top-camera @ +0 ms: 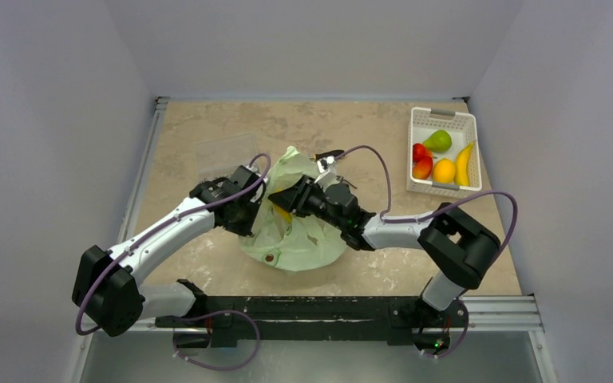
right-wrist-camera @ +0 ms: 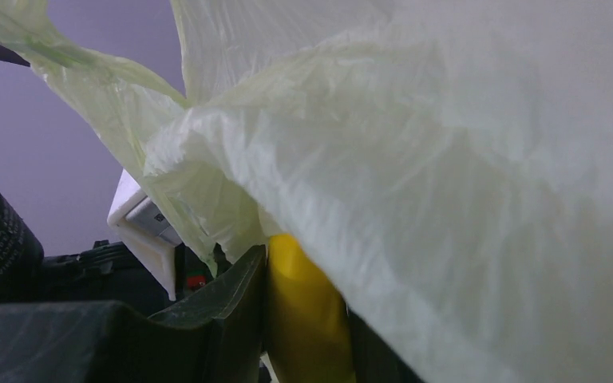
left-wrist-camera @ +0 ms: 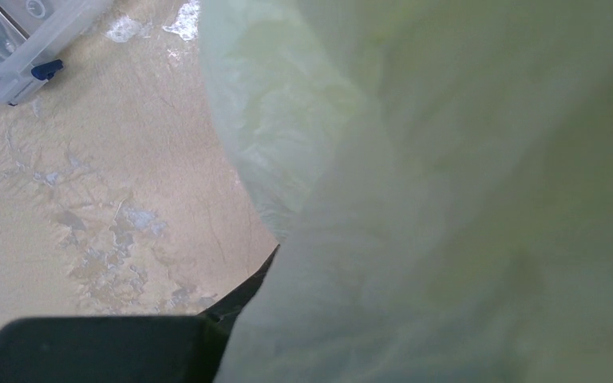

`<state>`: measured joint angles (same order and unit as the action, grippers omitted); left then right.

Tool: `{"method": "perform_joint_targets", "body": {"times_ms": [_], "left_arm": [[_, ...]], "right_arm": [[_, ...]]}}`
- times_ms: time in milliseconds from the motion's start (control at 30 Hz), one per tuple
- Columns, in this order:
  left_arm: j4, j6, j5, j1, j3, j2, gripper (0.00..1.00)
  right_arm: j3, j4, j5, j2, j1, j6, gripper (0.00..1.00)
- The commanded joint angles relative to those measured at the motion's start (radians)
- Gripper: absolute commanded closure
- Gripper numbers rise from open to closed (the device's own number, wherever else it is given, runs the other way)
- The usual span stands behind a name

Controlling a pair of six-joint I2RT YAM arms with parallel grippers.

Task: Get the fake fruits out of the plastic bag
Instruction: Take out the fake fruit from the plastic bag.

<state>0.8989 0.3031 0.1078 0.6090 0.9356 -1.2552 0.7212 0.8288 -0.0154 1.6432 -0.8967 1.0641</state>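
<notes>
The pale yellow-green plastic bag (top-camera: 299, 231) lies crumpled mid-table, its top pulled up in a peak. My left gripper (top-camera: 254, 209) is at the bag's left edge. In the left wrist view only one dark finger (left-wrist-camera: 235, 299) shows, with the bag (left-wrist-camera: 447, 199) pressed against it and covering the other, so it looks shut on the film. My right gripper (top-camera: 285, 201) is at the bag's opening and is shut on a glossy yellow fruit (right-wrist-camera: 303, 319), which also shows in the top view (top-camera: 282, 214). The bag's other contents are hidden.
A white slotted basket (top-camera: 415, 128) at the back right holds a green pear (top-camera: 438, 140), red fruits (top-camera: 421, 161), an orange round one (top-camera: 444, 170) and a banana (top-camera: 464, 163). A clear plastic container (top-camera: 225, 154) sits just behind the left gripper and shows in the left wrist view (left-wrist-camera: 24, 56).
</notes>
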Motion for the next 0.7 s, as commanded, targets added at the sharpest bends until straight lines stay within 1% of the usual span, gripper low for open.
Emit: {"method": "perform_joint_targets", "body": {"times_ms": [0, 67, 133, 200, 233, 300, 400, 467, 533, 600, 667], "left_arm": [[-0.008, -0.001, 0.003, 0.004, 0.037, 0.022, 1.0], [-0.01, -0.001, -0.009, 0.005, 0.034, 0.023, 1.0], [-0.021, -0.009, -0.057, 0.003, 0.034, 0.024, 1.0], [-0.029, -0.012, -0.084, 0.004, 0.035, 0.031, 1.0], [-0.03, -0.013, -0.077, 0.004, 0.031, 0.038, 1.0], [-0.023, -0.008, -0.025, 0.004, 0.029, 0.05, 1.0], [0.005, 0.015, 0.095, 0.004, 0.036, 0.059, 1.0], [0.023, 0.027, 0.149, 0.004, 0.04, 0.058, 1.0], [0.026, 0.028, 0.159, 0.003, 0.043, 0.054, 1.0], [0.029, 0.028, 0.16, 0.003, 0.046, 0.051, 1.0], [0.031, 0.027, 0.163, 0.003, 0.05, 0.051, 1.0]], "right_arm": [[-0.017, 0.288, -0.107, 0.067, -0.002, 0.167, 1.0], [-0.019, 0.353, -0.089, 0.086, -0.002, 0.183, 1.0], [-0.003, 0.369, -0.058, 0.101, -0.008, 0.178, 1.0], [0.021, 0.388, -0.08, 0.129, -0.01, 0.205, 1.0], [0.033, 0.384, -0.109, 0.138, -0.01, 0.221, 1.0], [0.056, 0.27, -0.135, 0.121, -0.005, 0.218, 1.0], [0.084, 0.037, -0.178, 0.07, -0.005, 0.086, 1.0], [0.086, -0.101, -0.236, 0.041, -0.005, -0.04, 1.0], [0.085, -0.246, -0.269, -0.016, -0.005, -0.186, 1.0], [0.062, -0.353, -0.298, -0.079, -0.005, -0.32, 1.0], [0.004, -0.381, -0.339, -0.169, -0.007, -0.43, 1.0]]}}
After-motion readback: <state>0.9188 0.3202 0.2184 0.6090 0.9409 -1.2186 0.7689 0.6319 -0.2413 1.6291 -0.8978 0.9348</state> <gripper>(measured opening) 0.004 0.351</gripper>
